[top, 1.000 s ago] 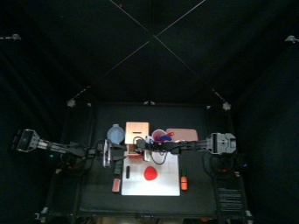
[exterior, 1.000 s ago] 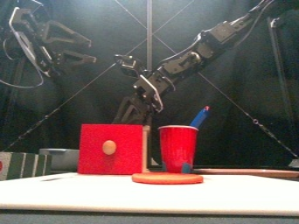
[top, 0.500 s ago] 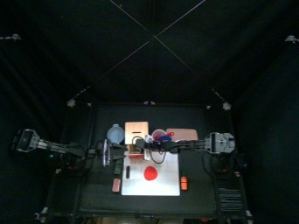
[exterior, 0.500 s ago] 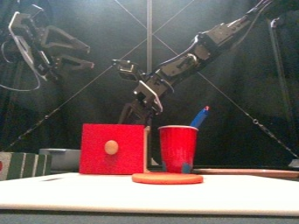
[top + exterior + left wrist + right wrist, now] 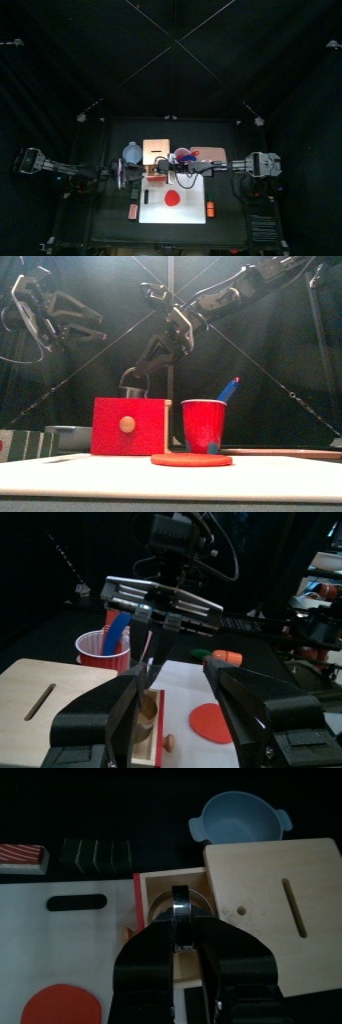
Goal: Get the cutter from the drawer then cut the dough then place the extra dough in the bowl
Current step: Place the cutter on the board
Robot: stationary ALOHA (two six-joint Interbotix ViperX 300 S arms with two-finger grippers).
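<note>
The round metal cutter [image 5: 134, 380] hangs by its wire handle from my right gripper [image 5: 171, 324], which is shut on it above the wooden box [image 5: 130, 426]. In the right wrist view the cutter [image 5: 178, 902] sits between the closed jaws partly in the pulled-out drawer [image 5: 167, 933]. The red dough disc [image 5: 174, 199] lies on the white cutting board [image 5: 190, 213]; it also shows in the front view [image 5: 191, 459]. The blue-grey bowl [image 5: 131, 152] stands left of the box [image 5: 159, 146]. My left gripper [image 5: 70, 316] hangs open high at the left, holding nothing.
A red cup [image 5: 205, 424] with a blue knife [image 5: 230, 388] stands right of the box. Dark green sushi blocks [image 5: 94, 855] and a red-and-white toy [image 5: 24, 856] lie off the board's left end. The right gripper [image 5: 158, 597] fills the space ahead of my left jaws.
My right gripper has risen from the drawer, lifting the cutter partly out of it. The left gripper has barely moved.
</note>
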